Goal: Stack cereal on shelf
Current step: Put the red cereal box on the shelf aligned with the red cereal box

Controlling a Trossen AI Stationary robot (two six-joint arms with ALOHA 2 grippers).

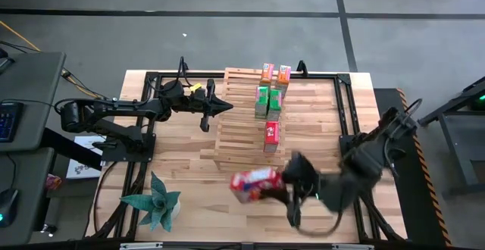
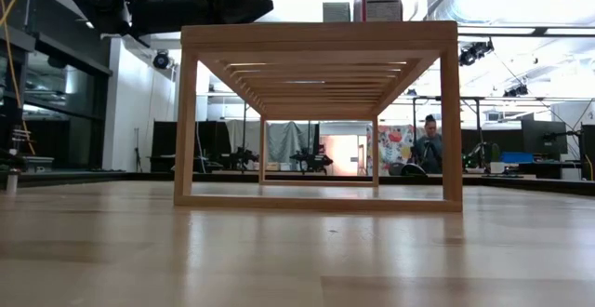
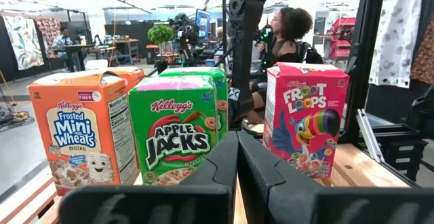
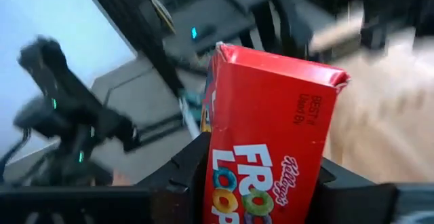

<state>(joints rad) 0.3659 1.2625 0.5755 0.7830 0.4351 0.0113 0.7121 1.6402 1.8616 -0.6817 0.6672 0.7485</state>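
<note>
The red box [image 4: 271, 142] in the right gripper [image 1: 292, 185] is a small Froot Loops carton, white lettering on red, its top flap a bit crumpled at one corner. The fingers [image 4: 186, 166] press on both of its sides, so it is firmly gripped, and it sits tilted above the tabletop [image 1: 189, 167] near the front edge, just off the shelf's front end.

On the slatted wooden shelf [image 1: 239, 132] I count five boxes: two orange [image 1: 267, 72] at the far end (Frosted Mini-Wheats, by the print), two green Apple Jacks [image 1: 261, 102] just in front of them, and one red [image 1: 271, 136] standing alone farther forward. With the one being carried, that makes six.

The left gripper [image 1: 227, 107] hangs beside the shelf's left edge, jaws shut on nothing, facing the boxes. A teal spiky plant [image 1: 155, 201] stands at the front left corner.
</note>
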